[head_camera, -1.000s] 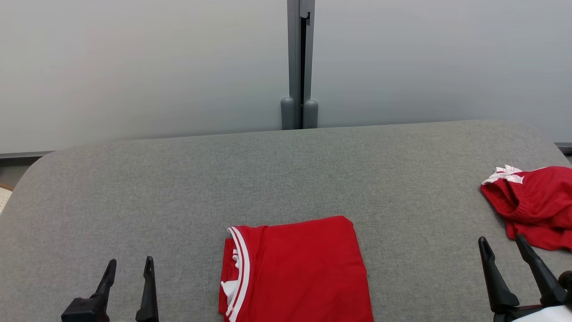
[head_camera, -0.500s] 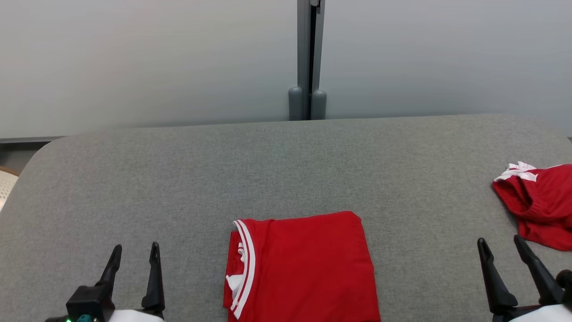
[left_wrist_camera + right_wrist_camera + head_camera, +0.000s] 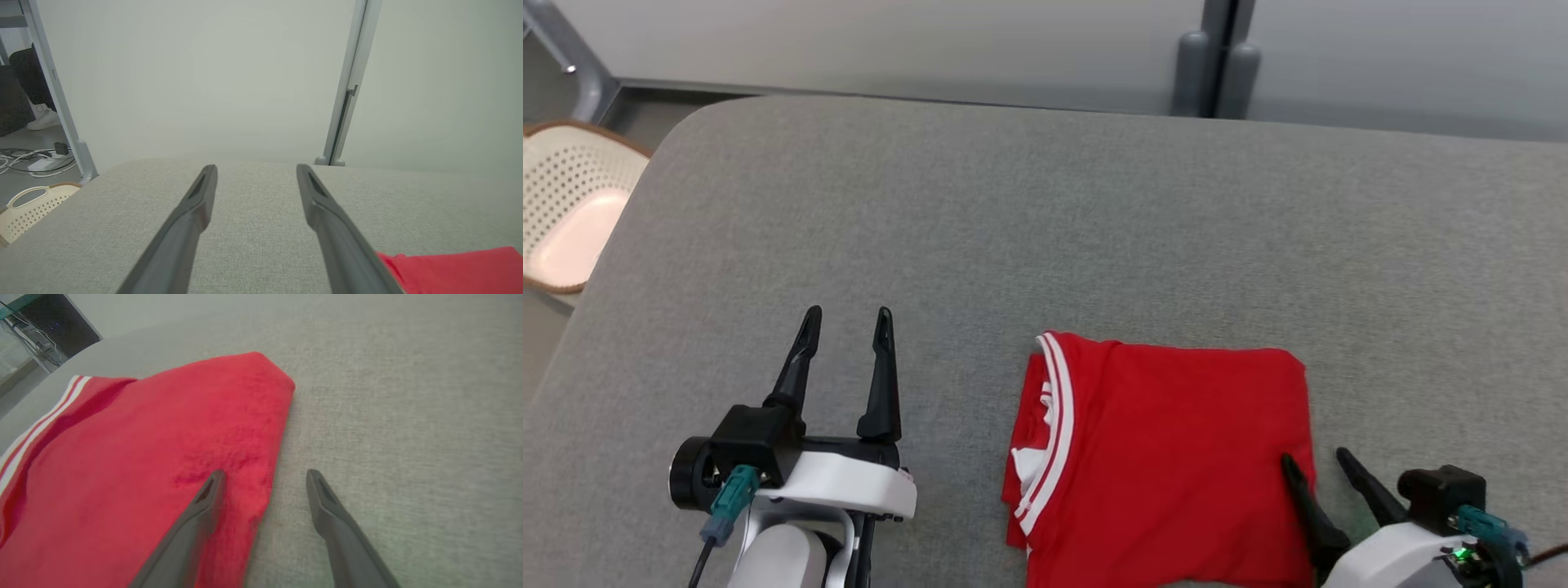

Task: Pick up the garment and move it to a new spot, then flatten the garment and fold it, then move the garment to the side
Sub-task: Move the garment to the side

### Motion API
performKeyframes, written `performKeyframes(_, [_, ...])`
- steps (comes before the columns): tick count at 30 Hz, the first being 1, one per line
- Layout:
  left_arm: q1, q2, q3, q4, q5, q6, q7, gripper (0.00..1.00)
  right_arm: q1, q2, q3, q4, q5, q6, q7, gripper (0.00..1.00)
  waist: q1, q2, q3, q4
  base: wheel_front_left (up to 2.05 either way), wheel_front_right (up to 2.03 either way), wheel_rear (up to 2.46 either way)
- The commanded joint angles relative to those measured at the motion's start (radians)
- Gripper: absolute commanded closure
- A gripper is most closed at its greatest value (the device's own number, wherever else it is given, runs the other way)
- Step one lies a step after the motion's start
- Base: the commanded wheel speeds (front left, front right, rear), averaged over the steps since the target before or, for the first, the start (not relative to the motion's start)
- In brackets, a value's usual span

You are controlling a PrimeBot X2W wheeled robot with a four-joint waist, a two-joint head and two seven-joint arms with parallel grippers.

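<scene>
Looking from your far left, you are seeing a pale perforated basket point(image 3: 572, 204) sitting off the edge of the desk point(image 3: 1013, 204), well to the left of the left jaws. Those left jaws are standing open with nothing between them, their two dark fingers point(image 3: 880, 384) reaching over bare grey desk toward the far wall. Just to the right of them, the red garment point(image 3: 1176, 449) is lying folded into a rough rectangle, its white-striped collar edge facing the left jaws. Beyond it, a grey post point(image 3: 1217, 57) is rising behind the desk's far edge. The right jaws are also standing open, straddling the garment's right edge near its close corner. The inner finger point(image 3: 1311, 506) is lying over the red cloth, seemingly touching it, while the outer finger is sitting over bare desk just beside the fold. You are not gripping anything yet.
</scene>
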Motion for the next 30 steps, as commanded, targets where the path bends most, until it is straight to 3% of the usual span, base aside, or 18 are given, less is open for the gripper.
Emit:
performKeyframes(1, [-0.026,-0.004,-0.001,0.013,0.007,-0.006,-0.007,0.00,-0.022,0.003,0.015,0.038,0.012,0.000,0.006,0.00,0.0000,0.0000,0.060,0.065,0.00,0.00,0.00])
performKeyframes(5, [-0.045,-0.014,0.000,0.031,0.006,-0.011,-0.014,0.00,-0.039,0.004,0.048,0.111,0.015,0.000,0.056,0.02,0.0000,0.0000,0.069,0.076,0.00,0.00,0.00])
performKeyframes(6, [-0.049,-0.015,0.003,0.034,0.007,-0.011,-0.017,0.00,-0.039,0.006,0.066,0.126,0.020,0.000,0.069,0.55,0.0000,0.0000,0.070,0.076,0.00,0.00,0.00])
performKeyframes(7, [-0.052,-0.014,0.005,0.038,0.008,-0.012,-0.018,0.00,-0.043,0.005,0.072,0.130,0.022,0.000,0.064,0.94,0.0000,0.0000,0.071,0.076,0.00,0.00,0.00])
performKeyframes(8, [-0.054,-0.014,0.005,0.040,0.012,-0.014,-0.020,0.00,-0.039,0.001,0.076,0.141,0.022,0.000,0.080,1.00,0.0000,0.0000,0.072,0.075,0.00,0.00,0.00])
performKeyframes(12, [-0.064,-0.014,0.011,0.038,0.020,-0.018,-0.021,0.00,-0.036,-0.031,0.073,0.099,0.001,-0.001,0.081,1.00,0.0000,0.0000,0.073,0.052,0.00,0.00,0.00])
performKeyframes(16, [-0.055,-0.004,0.026,0.012,0.035,-0.019,-0.021,0.00,-0.041,-0.077,0.075,0.008,-0.027,-0.002,0.079,1.00,0.0000,0.0000,0.079,-0.025,0.00,0.00,0.00])
performKeyframes(20, [-0.059,0.028,0.044,-0.041,0.054,-0.019,-0.021,0.00,-0.086,-0.143,0.093,-0.085,-0.036,-0.001,0.092,1.00,0.0000,0.0000,0.124,-0.197,0.00,0.00,0.00])
performKeyframes(24, [-0.056,0.064,0.057,-0.088,0.066,-0.015,-0.012,0.00,-0.129,-0.184,0.084,-0.092,0.000,-0.001,0.088,1.00,0.0000,0.0000,0.160,-0.353,0.00,0.00,0.00])
performKeyframes(30, [-0.083,0.095,0.040,-0.186,0.093,-0.016,0.040,0.00,-0.227,-0.201,0.093,-0.068,0.038,-0.001,0.058,1.00,0.0000,0.0000,0.228,-0.506,0.00,0.00,0.00])
